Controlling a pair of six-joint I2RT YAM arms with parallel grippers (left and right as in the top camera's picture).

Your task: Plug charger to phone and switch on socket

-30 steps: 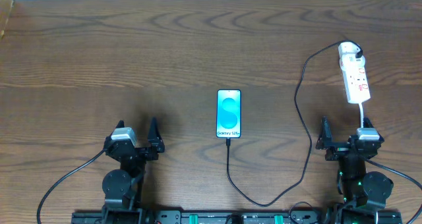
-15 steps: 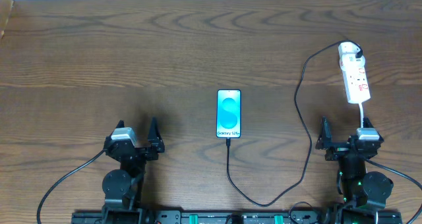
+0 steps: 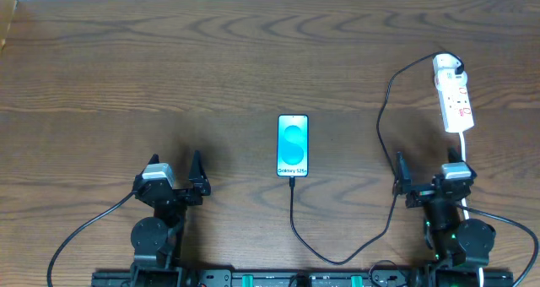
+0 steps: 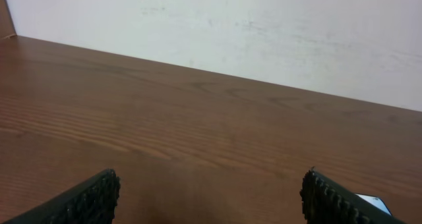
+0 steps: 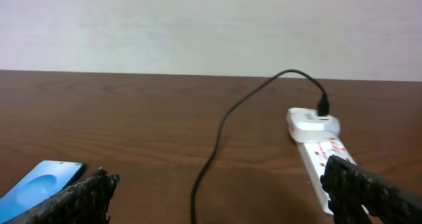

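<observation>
Right arm swings left!
Right gripper [image 3: 427, 182] has shifted leftward, jaws wide and empty; left gripper [image 3: 175, 182] idles, open too. Charger [image 3: 381, 127] looks plugged into the central phone [image 3: 293, 145]; far-right socket [image 3: 454, 101] awaits switching.

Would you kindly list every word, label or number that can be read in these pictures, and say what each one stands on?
"Galaxy S25+": dark text low on the screen of the phone, just legible in the overhead view.
Red markings on the socket: too small and blurred to read in either the overhead or the right wrist view.
No other readable text shows.
</observation>
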